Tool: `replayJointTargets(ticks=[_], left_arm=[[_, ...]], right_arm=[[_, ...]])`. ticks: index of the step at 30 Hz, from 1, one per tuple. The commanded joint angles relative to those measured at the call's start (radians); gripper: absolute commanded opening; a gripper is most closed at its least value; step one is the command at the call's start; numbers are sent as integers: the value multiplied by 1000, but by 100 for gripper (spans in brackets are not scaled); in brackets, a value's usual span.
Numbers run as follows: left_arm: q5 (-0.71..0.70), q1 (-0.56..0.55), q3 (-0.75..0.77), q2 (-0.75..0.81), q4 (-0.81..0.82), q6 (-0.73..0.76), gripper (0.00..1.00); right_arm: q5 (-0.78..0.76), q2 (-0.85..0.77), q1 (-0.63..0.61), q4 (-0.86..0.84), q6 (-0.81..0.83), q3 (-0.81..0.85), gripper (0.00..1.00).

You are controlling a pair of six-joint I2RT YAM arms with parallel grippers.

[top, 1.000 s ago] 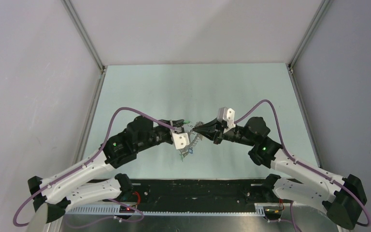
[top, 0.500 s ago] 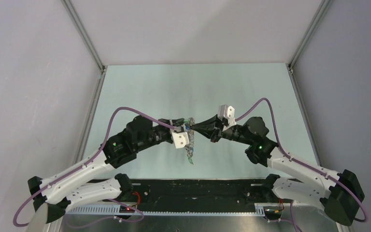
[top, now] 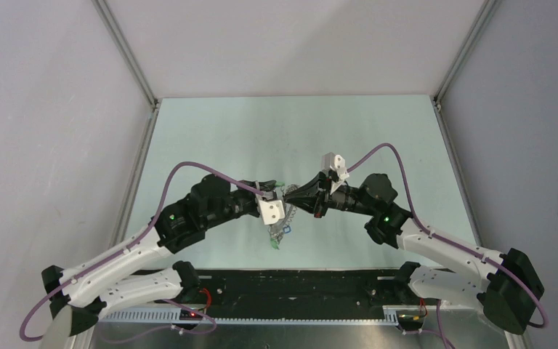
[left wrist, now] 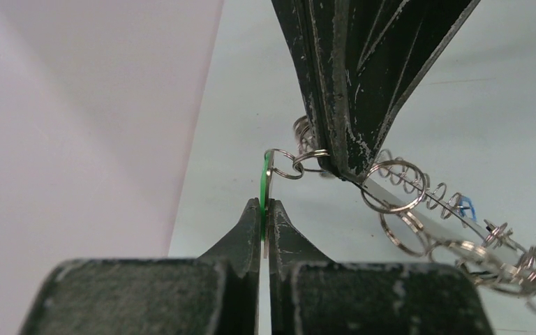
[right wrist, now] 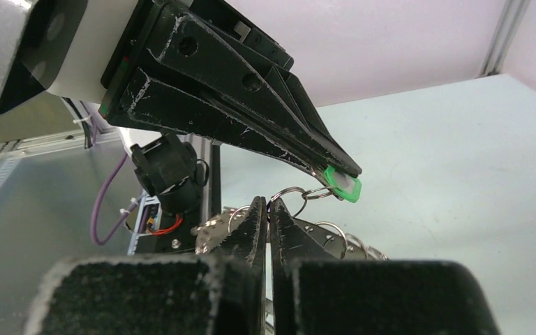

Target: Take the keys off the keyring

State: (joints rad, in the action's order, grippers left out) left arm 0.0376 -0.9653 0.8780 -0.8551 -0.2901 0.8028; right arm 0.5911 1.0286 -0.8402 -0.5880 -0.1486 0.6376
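Note:
My left gripper [left wrist: 265, 204] is shut on a green plastic key tag [left wrist: 263, 183], held above the table. The tag also shows in the right wrist view [right wrist: 342, 185], at the tip of the left fingers [right wrist: 279, 139]. Small split rings link it to the keyring [right wrist: 213, 229], a wide flat metal ring. My right gripper [right wrist: 266, 204] is shut on the keyring's edge. In the left wrist view the keyring [left wrist: 419, 213] runs down to the right with several small rings and a blue bit. In the top view both grippers meet, left [top: 279, 191] and right [top: 296, 196], with the keys [top: 279, 234] hanging below.
The pale green table [top: 290, 131] lies under the arms, walled by grey panels with metal posts [top: 125, 51] at the back corners. A black strip with wiring [top: 298, 287] runs along the near edge between the arm bases.
My right wrist has rolled and pushed a little left toward the left gripper. The hanging keys have swung and shifted slightly left. Both grippers have stayed shut.

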Motion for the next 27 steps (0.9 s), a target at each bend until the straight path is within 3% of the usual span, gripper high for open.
replayJointTargets(ticks=[1, 12, 22, 23, 26, 27], left_arm=[[-34, 11, 14, 30, 73, -4, 0], [-80, 11, -8, 69, 114, -2, 0], [-87, 11, -18, 83, 126, 1, 0], [-86, 11, -18, 83, 125, 1, 0], [-77, 11, -21, 86, 125, 2, 0], [-73, 11, -21, 87, 126, 4, 0]], right_arm=[[88, -1, -23, -3, -94, 3, 0], [96, 16, -24, 94, -138, -10, 0], [0, -18, -24, 244, -20, -15, 0], [-9, -26, -23, 255, -12, -14, 3], [-56, -51, -23, 279, 46, -15, 27], [-66, -57, -23, 291, 58, -15, 31]])
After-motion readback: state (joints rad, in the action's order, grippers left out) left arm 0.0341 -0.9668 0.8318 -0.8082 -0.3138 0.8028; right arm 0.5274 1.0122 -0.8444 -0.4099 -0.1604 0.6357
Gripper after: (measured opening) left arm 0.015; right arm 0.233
